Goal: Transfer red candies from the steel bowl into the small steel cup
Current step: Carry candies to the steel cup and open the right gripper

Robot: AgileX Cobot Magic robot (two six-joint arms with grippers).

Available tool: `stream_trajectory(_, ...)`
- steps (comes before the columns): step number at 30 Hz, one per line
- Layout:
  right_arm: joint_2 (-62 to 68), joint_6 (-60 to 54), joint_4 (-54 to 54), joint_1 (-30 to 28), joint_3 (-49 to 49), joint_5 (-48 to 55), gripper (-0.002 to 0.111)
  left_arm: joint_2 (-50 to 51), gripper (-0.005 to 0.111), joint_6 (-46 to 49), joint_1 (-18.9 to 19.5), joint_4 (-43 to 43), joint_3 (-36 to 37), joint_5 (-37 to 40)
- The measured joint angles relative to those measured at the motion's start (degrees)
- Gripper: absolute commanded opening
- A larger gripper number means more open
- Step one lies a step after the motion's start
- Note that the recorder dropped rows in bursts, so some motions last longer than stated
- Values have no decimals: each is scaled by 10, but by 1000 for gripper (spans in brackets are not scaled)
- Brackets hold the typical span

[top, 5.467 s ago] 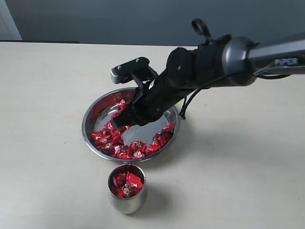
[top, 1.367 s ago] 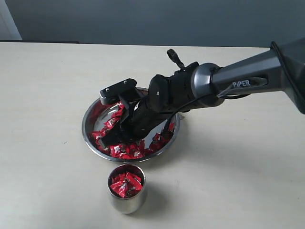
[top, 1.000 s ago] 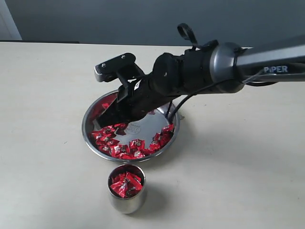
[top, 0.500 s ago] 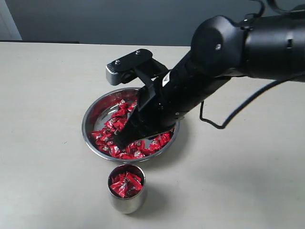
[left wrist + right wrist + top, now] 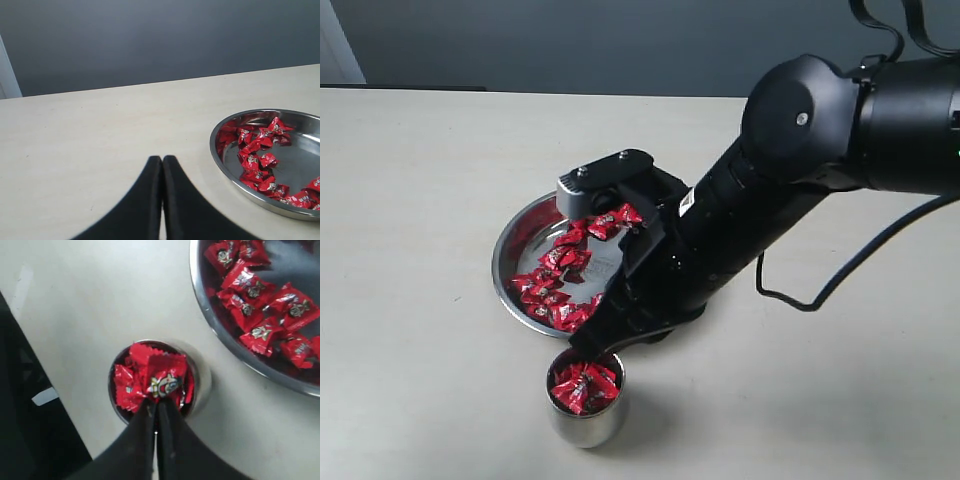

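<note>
the right gripper (image 5: 588, 345) hangs directly over the small steel cup (image 5: 582, 425), its tip just above the rim. in the right wrist view its fingers (image 5: 167, 425) are pressed together on the lower edge of one red candy (image 5: 166, 376), which has a pale mark on its foil and sits over the mouth of the cup. the cup stands upright on the pale table (image 5: 420, 180), just beside the near rim of the steel bowl (image 5: 498, 262) but apart from it, and it is filled close to the top with more red candies (image 5: 582, 385). the bowl lies farther back, with its right part hidden under the black right arm (image 5: 790, 170). the red candies in the bowl (image 5: 555, 295) are gathered mostly along its left and near side, with a few more toward its far side, and bare steel shows in the middle. a black cable (image 5: 820, 300) loops off the arm to the right. the left gripper (image 5: 161, 161) has its fingers squeezed together with nothing between them, above bare table, with the bowl near it.
</note>
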Motion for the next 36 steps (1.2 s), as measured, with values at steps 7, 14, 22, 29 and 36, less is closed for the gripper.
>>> stream_trajectory(7, 13, -29, 32, 7, 0, 19, 0, 0, 0, 0, 0, 0, 0, 0)
stream_trajectory(14, 35, -30, 32, 38, 0, 19, 0, 0, 0, 0, 0, 0, 0, 0)
stream_trajectory(22, 69, -32, 30, 39, 0, -1, 0, 0, 0, 0, 0, 0, 0, 0)
stream_trajectory(29, 82, -32, 30, 39, 0, -5, 0, 0, 0, 0, 0, 0, 0, 0)
stream_trajectory(36, 83, -32, 30, 39, 0, -6, 0, 0, 0, 0, 0, 0, 0, 0)
